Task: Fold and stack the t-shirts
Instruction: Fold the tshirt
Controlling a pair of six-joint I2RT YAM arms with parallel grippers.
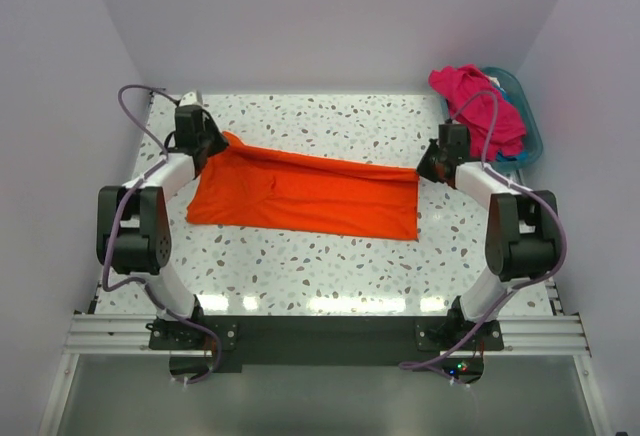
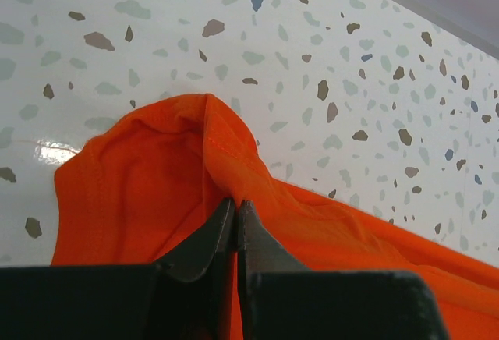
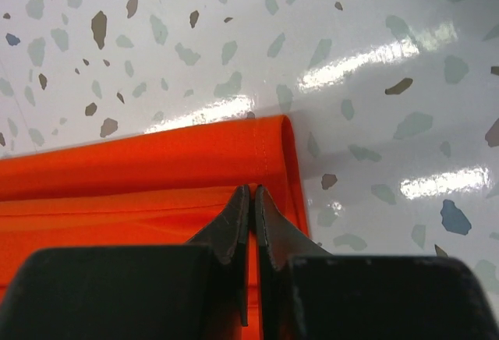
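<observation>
The bright orange t-shirt (image 1: 305, 194) lies stretched across the middle of the speckled table, folded lengthwise. My left gripper (image 1: 212, 144) is shut on its far left corner; in the left wrist view the closed fingertips (image 2: 235, 203) pinch a raised fold of orange cloth (image 2: 148, 192). My right gripper (image 1: 428, 168) is shut on the shirt's far right hemmed edge; in the right wrist view the closed tips (image 3: 253, 190) clamp the orange cloth (image 3: 140, 176) near its stitched hem. A magenta-pink t-shirt (image 1: 480, 106) is heaped in the basket at the back right, with a glimpse of blue fabric (image 1: 508, 98) beside it.
A teal plastic basket (image 1: 528, 121) stands at the table's back right corner, close behind my right arm. White walls enclose the table on three sides. Bare speckled tabletop (image 1: 330, 276) lies in front of the shirt.
</observation>
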